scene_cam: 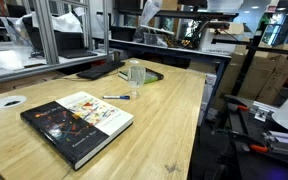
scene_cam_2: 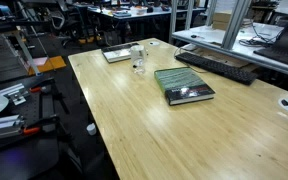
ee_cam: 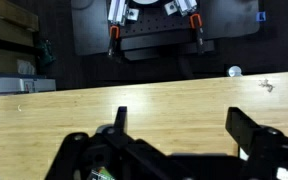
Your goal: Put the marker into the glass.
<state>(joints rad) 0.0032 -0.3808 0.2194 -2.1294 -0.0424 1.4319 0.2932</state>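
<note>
Fingers point(ee_cam: 249, 128), wide apart and empty, face bare table point(ee_cam: 174, 105); the marker point(scene_cam: 116, 97) lies flat near the glass point(scene_cam: 136, 72), outside the wrist view.

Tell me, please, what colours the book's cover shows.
The book has a black-and-white cover with reddish pictures, clearest in an exterior view.

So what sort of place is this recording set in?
Probably a robotics lab or workshop: a long wooden workbench, aluminium-frame enclosures behind it, and cluttered equipment desks in the background.
</note>
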